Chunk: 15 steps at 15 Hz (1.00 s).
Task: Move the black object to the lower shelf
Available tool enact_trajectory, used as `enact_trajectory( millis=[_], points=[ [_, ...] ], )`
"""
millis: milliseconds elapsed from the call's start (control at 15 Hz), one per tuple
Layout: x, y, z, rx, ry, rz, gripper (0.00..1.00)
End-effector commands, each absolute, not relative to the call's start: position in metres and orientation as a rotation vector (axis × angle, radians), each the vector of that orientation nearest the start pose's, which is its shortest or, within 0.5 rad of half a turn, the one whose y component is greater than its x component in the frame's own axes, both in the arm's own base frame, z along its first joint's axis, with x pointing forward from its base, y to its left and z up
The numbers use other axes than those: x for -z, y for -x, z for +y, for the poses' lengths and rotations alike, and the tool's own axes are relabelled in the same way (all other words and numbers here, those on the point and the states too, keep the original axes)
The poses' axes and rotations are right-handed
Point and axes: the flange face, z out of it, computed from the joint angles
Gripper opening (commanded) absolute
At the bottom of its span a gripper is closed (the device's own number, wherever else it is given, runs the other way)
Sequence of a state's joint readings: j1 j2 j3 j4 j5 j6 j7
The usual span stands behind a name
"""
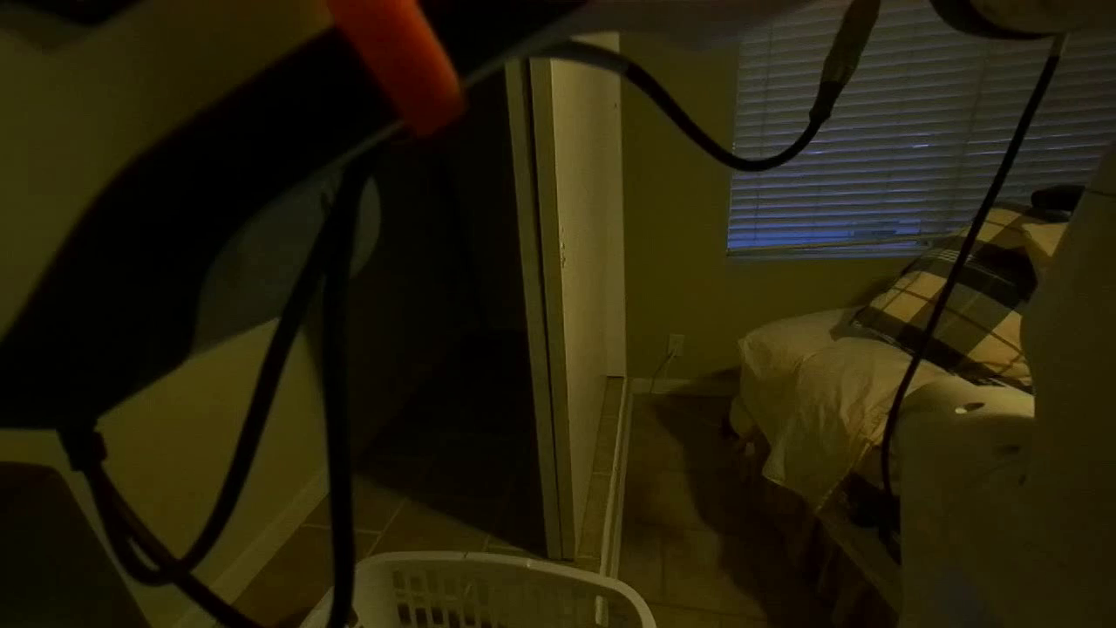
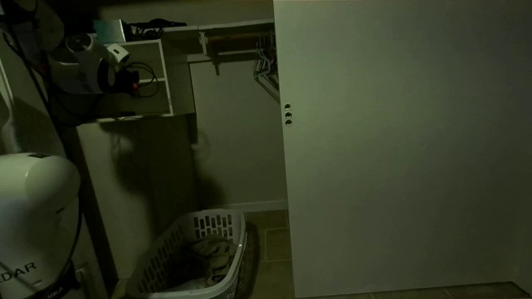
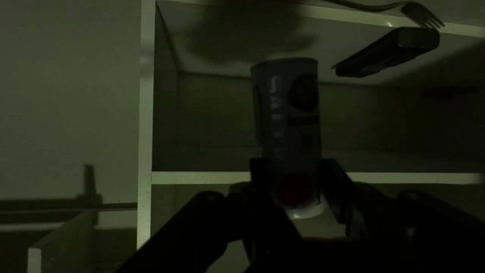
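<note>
The wrist view appears upside down and is very dark. My gripper (image 3: 293, 163) is shut on a dark grey can (image 3: 290, 113) with pale lettering, a red spot and a white end. The can is held in front of the shelf unit and overlaps the middle shelf's edge. A black remote-like object (image 3: 388, 51) lies on the lower shelf (image 3: 352, 18), which is at the top of the wrist view. A dark object (image 2: 126, 113) also shows on that shelf in an exterior view. There, my gripper (image 2: 128, 79) is in front of the unit; I cannot make out the can.
A fork (image 3: 416, 13) lies at the lower shelf's front edge. The middle shelf's edge (image 3: 409, 178) and side panel (image 3: 146, 113) border the opening. Boxes and cables sit on top of the unit. A laundry basket (image 2: 239, 265) stands below, beside a sliding door (image 2: 399, 145). Hangers hang nearby.
</note>
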State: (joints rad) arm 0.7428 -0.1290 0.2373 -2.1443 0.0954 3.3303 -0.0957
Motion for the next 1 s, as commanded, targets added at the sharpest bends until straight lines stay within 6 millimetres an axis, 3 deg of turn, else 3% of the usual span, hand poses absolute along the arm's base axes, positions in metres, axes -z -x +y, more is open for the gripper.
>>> enact_trajectory(
  millis=[0, 467, 933],
  points=[
    [-0.612, -0.316, 0.460, 1.514, 1.845, -1.015, 0.17],
    [-0.592, -0.344, 0.472, 1.549, 1.824, -1.022, 0.17],
    [-0.590, -0.375, 0.493, 1.564, 1.801, -1.050, 0.17]
  ],
)
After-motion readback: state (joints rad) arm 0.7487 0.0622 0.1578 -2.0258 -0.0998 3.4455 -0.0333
